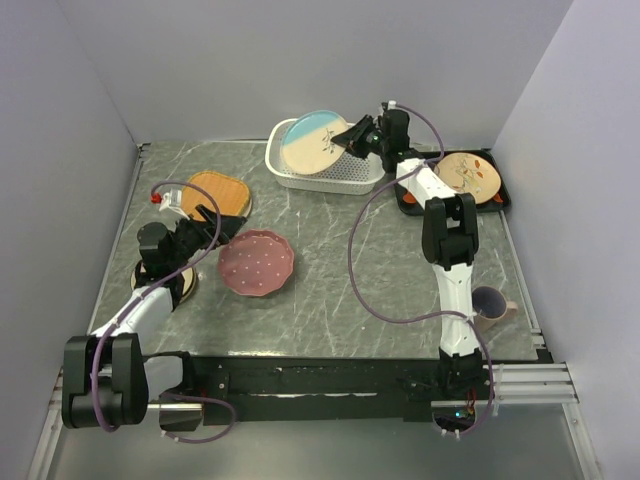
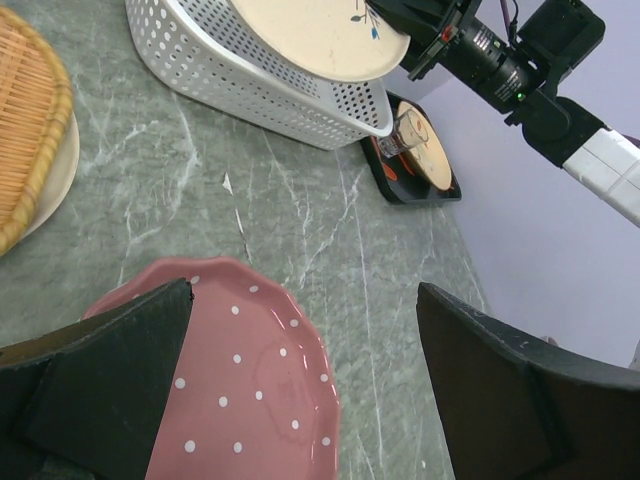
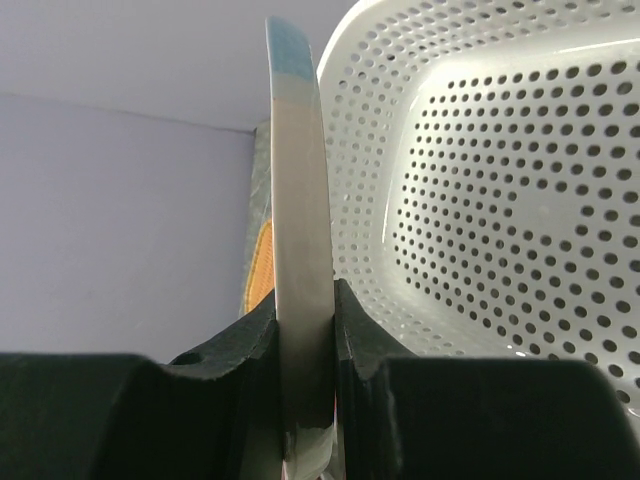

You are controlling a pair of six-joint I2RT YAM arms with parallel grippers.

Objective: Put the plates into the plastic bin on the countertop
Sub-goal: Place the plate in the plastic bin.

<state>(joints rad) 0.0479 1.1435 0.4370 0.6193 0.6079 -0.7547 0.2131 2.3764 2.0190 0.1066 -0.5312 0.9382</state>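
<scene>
At the plastic bin (image 1: 335, 181) the right fingers (image 3: 228, 352) clamp the blue-cream plate (image 1: 312, 146), not yet released; the left fingers (image 2: 110, 385) gape over the pink plate (image 1: 256, 263), and the orange plate (image 1: 221, 192) also waits.

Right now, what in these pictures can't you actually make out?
Top view: floor of the plastic bin, covered by the blue-cream plate in the right gripper.
Top view: most of the tan plate, under the left arm.
Right wrist view: that plate's face; only its edge shows.
Left wrist view: the pink plate, near part behind the left gripper.
</scene>
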